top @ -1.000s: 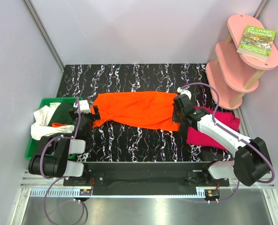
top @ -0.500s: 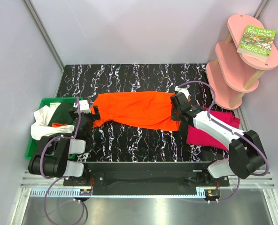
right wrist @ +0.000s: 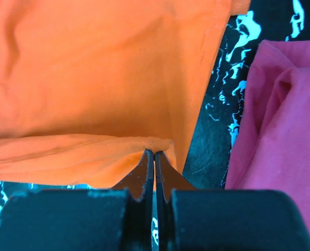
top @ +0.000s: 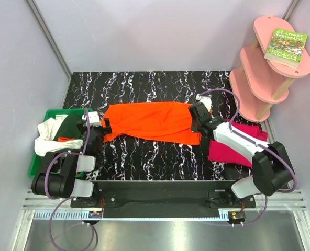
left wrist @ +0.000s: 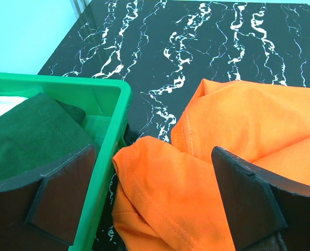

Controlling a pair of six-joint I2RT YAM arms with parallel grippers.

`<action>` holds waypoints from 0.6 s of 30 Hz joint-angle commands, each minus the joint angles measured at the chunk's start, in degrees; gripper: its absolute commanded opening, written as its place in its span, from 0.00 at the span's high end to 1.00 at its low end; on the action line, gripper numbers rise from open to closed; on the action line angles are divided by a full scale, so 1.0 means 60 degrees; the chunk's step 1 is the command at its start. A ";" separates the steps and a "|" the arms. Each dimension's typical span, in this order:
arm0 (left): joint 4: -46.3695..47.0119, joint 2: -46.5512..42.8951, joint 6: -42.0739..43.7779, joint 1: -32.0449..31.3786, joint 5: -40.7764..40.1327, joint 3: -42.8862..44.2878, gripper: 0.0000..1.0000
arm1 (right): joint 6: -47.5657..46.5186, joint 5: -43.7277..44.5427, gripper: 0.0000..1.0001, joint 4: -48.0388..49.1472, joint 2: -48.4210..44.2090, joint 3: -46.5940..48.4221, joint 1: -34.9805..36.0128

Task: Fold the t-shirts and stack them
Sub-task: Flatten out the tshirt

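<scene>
A bright orange t-shirt (top: 150, 121) lies stretched left to right across the black marbled table. My right gripper (top: 195, 121) is shut on its right hem, the cloth edge (right wrist: 157, 142) pinched between the fingertips (right wrist: 144, 162) and lifted a little. A magenta-pink t-shirt (top: 233, 144) lies folded just right of it, under the right arm; it also fills the right side of the right wrist view (right wrist: 280, 115). My left gripper (left wrist: 155, 198) stands wide open over the orange sleeve (left wrist: 160, 183), beside the bin's rim. White (top: 46, 137) and dark green (left wrist: 34, 133) t-shirts lie in the bin.
A green plastic bin (top: 49, 114) sits at the table's left edge; its wall (left wrist: 110, 130) rises right next to my left finger (left wrist: 61, 193). A pink tiered shelf (top: 265, 68) with a book (top: 287, 46) stands at the back right. Grey walls enclose the table.
The right gripper has carried the orange shirt's right hem a short way at about the same height. The left arm has stayed still.
</scene>
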 commanded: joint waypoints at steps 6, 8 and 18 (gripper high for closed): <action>0.0522 -0.0002 -0.0136 0.0278 0.0444 0.0290 0.01 | 0.0207 0.0725 1.00 0.0279 0.0430 0.0851 0.0088; 0.0145 -0.0729 -0.0035 0.0380 0.0925 0.0318 0.01 | 0.0163 0.0696 1.00 0.0279 0.0503 0.0939 0.0088; -0.9769 -0.2094 0.1210 0.1113 0.0385 0.4988 0.01 | -0.0452 0.0740 1.00 0.0235 0.0357 0.1144 0.0088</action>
